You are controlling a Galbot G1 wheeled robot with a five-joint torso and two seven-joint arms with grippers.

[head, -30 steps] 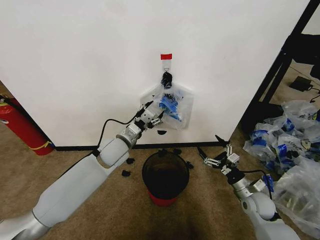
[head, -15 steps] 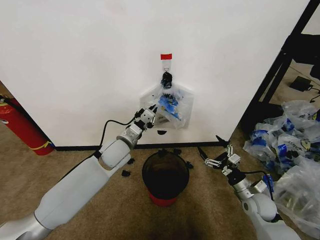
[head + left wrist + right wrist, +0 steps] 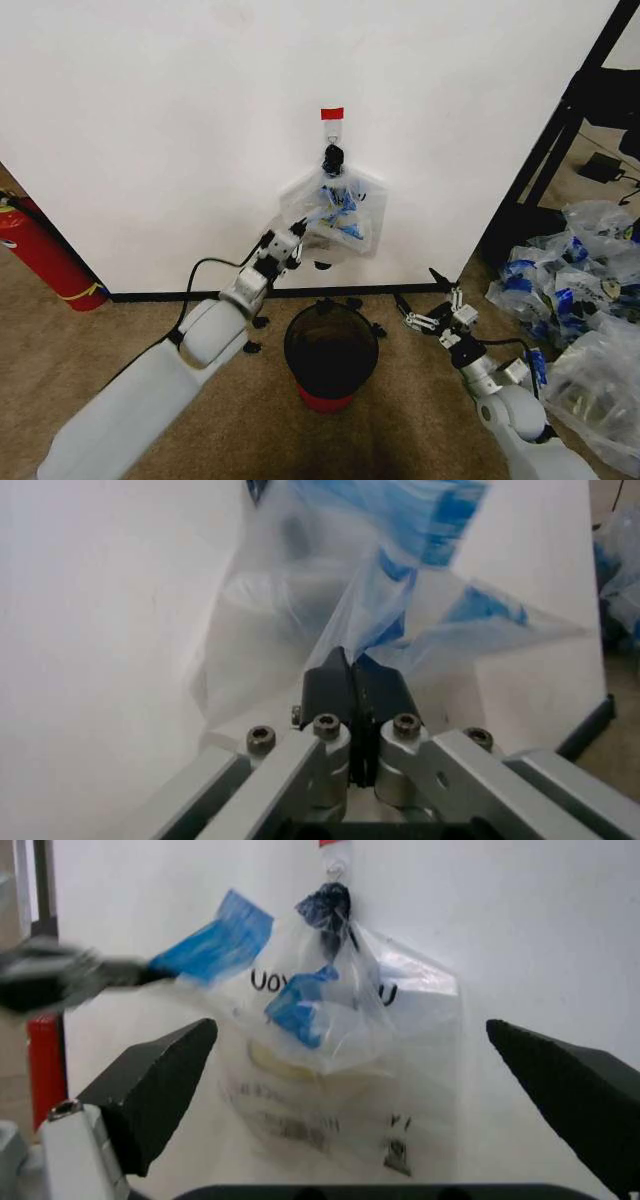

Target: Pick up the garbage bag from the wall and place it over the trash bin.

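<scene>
Pinching a fold of the garbage bag (image 3: 400,630) w/ the left claw (image 3: 352,686): fingers pressed together on thin film near the bag's lower left edge, as the left wrist view shows close up. In the head view the left claw (image 3: 285,246) sits at the bag's lower left corner; the garbage bag (image 3: 338,212) hangs just above and to the right of it, flat against the wall (image 3: 160,120), its top bunched on a dark hook or clip (image 3: 332,157) below a red tape mark (image 3: 332,113).

Handling, by my read: v. light, soft, no stiffness at all, so it will crumple and follow whichever point is pulled. Film looks slick; a small pinch could slip, and a hard tug against the hook could prob. tear it. Better hold would be the rim or handle area near the top, since the mouth has to spread over the bin; a 2nd hold on the opposite edge would help open it.

Trash bin (image 3: 331,352) stands on the carpet below and right of the left claw, mouth up, dark inside. Right claw (image 3: 430,305) waits low, well right of the bin, fingers spread; its wrist view faces the garbage bag (image 3: 330,1035) from off the wall w/ both tips wide apart.
</scene>
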